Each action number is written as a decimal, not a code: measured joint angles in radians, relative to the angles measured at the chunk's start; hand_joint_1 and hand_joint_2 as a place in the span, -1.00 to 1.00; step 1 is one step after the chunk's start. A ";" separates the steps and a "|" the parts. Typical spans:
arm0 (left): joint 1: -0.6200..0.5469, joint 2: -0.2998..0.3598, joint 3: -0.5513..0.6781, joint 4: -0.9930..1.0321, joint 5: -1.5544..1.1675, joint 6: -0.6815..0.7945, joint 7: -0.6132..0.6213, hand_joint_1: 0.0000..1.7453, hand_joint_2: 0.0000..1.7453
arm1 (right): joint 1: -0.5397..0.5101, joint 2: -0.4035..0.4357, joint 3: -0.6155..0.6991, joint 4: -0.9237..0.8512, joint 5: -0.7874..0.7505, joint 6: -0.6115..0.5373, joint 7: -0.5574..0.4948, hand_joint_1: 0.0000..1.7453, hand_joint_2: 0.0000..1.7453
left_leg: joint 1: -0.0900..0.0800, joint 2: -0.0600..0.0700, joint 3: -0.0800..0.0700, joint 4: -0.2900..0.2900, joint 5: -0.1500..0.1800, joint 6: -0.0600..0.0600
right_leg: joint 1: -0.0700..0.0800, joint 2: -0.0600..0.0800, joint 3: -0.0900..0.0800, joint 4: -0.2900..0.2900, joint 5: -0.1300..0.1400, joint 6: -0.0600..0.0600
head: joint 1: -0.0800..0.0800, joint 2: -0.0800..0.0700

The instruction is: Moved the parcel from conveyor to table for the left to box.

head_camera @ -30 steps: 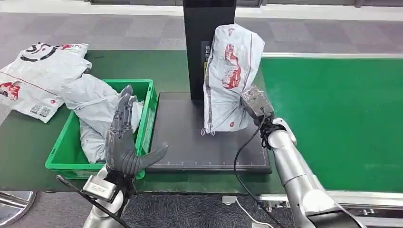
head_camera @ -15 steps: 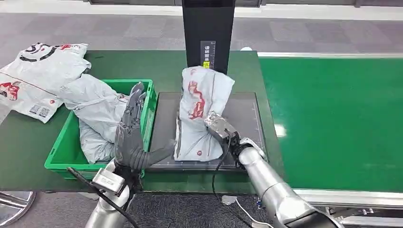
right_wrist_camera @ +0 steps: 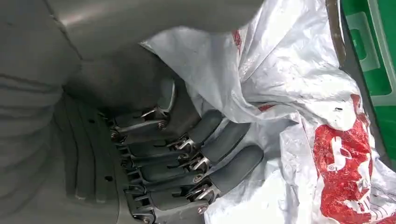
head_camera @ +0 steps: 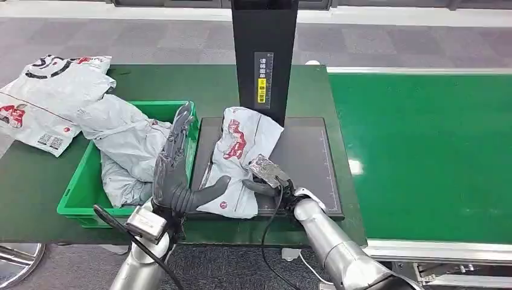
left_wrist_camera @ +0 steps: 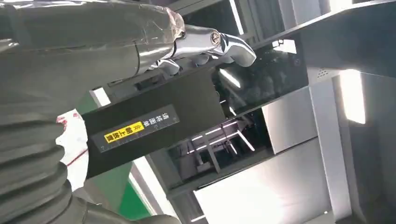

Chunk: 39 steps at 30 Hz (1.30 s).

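Low in the frame, the right hand [head_camera: 264,179] is letting go of the parcel [head_camera: 240,158], which lies on the black pad [head_camera: 308,157] at the centre. The left hand [head_camera: 174,171] is released, fingers spread, touching the parcel beside the green bin [head_camera: 81,193]. Behind stands a black post [head_camera: 264,54].

parcel-sorting depot; green conveyor [head_camera: 422,151], scanner post [head_camera: 264,54], mailbag crate [head_camera: 81,193]

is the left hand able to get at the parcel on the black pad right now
Probably yes: the left hand is open right beside the parcel on the black pad, thumb toward it, nothing between. The right hand only rests against the other side.
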<state>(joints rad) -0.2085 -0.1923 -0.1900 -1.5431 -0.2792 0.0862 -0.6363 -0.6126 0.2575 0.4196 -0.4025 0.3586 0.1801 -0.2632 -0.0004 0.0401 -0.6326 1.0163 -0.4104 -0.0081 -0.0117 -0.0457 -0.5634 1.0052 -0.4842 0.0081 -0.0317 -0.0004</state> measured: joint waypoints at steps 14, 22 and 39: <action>-0.007 0.012 -0.006 0.014 -0.003 0.013 0.014 -1.00 1.00 | -0.001 -0.012 0.003 0.000 -0.037 -0.021 -0.021 -1.00 1.00 | 0.000 0.000 0.000 0.000 0.000 0.000 | 0.000 0.000 0.000 0.000 0.000 0.000 | 0.000 0.000; 0.010 0.023 -0.006 0.005 -0.003 0.027 0.014 -1.00 1.00 | -0.017 -0.072 0.003 -0.037 -0.114 -0.057 -0.068 -1.00 1.00 | 0.000 0.000 0.000 0.000 0.000 0.000 | 0.000 0.000 0.000 0.000 0.001 0.001 | 0.000 0.000; 0.074 0.040 0.012 -0.043 -0.037 0.051 -0.002 -1.00 1.00 | 0.098 -0.272 -0.039 -0.645 -0.160 -0.111 -0.066 -1.00 1.00 | 0.000 0.000 -0.001 0.000 0.000 0.000 | 0.000 0.000 -0.001 0.000 0.001 0.000 | 0.000 0.000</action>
<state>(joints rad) -0.1345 -0.1526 -0.1778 -1.5862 -0.3166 0.1377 -0.6378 -0.5144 -0.0141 0.3807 -1.0472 0.1984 0.0690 -0.3296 -0.0003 0.0399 -0.6333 1.0163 -0.4104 -0.0080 -0.0114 -0.0457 -0.5640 1.0051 -0.4833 0.0082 -0.0317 0.0000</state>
